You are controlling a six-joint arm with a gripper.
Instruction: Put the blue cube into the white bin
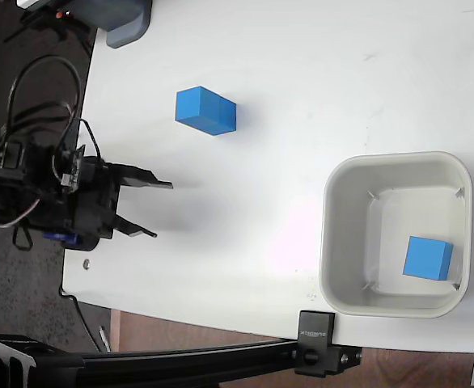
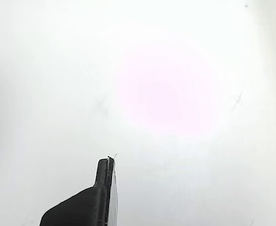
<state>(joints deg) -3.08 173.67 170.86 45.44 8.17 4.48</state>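
In the fixed view the gripper (image 1: 160, 208) sits at the left edge of the table (image 1: 302, 73), its two black fingers spread apart with nothing between them, pointing right across the bare surface. Up and to the right of it, well apart, a blue cube (image 1: 205, 111) rests flat on the table. Farther right, the white bin (image 1: 338, 242) stands near the lower right corner and already holds a second blue cube (image 1: 428, 258) against its right wall. The step in hand appears to be the approach to the loose cube; the next move calls for shifting the gripper toward it, straddling it with the open fingers, and closing. The wrist view shows only one dark finger (image 2: 100, 188) over blank white table, with a faint pink glare patch; no cube is in that view. The table is white and matte. A grey object (image 1: 128, 20) sits at the top left edge, a black rail with a clamp (image 1: 314, 352) runs along the bottom edge, and dark floor lies at the left.
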